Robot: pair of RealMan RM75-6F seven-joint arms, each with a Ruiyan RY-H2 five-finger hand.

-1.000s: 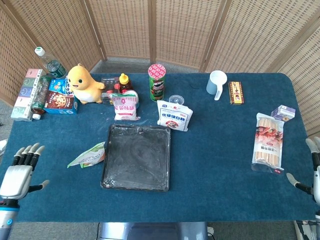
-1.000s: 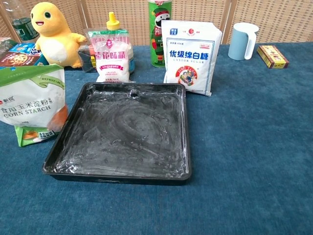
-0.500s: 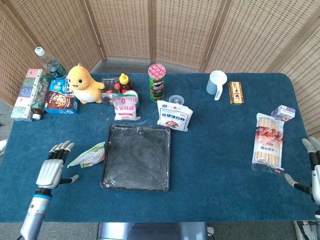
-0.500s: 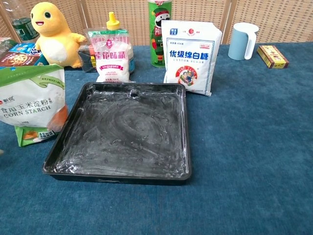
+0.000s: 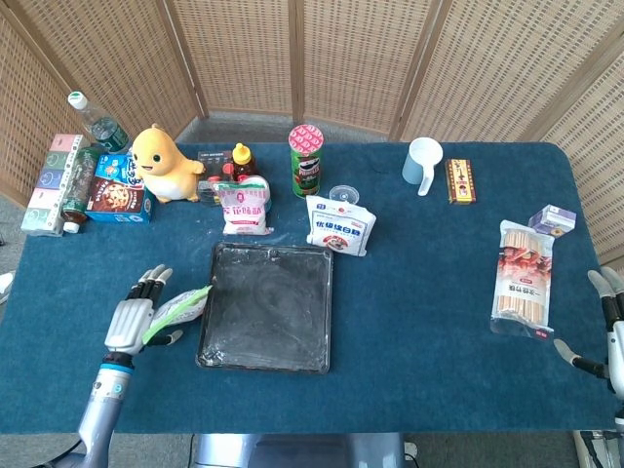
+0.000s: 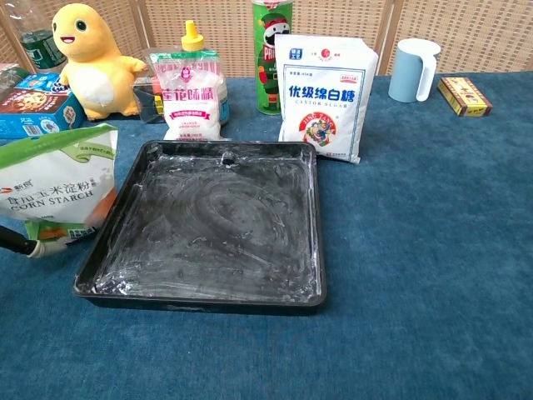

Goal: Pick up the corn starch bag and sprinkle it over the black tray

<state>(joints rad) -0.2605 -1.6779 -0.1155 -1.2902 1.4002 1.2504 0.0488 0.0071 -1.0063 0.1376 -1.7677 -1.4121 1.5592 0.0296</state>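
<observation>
Left hand (image 5: 134, 318) now at corn starch bag (image 6: 57, 187), black tray (image 5: 267, 361) alongside

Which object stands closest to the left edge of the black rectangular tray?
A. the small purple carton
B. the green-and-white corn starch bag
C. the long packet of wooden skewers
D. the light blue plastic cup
B: the green-and-white corn starch bag lies right beside the left edge of the black rectangular tray, with the left hand at it; the other three sit far over on the right side of the table.
</observation>
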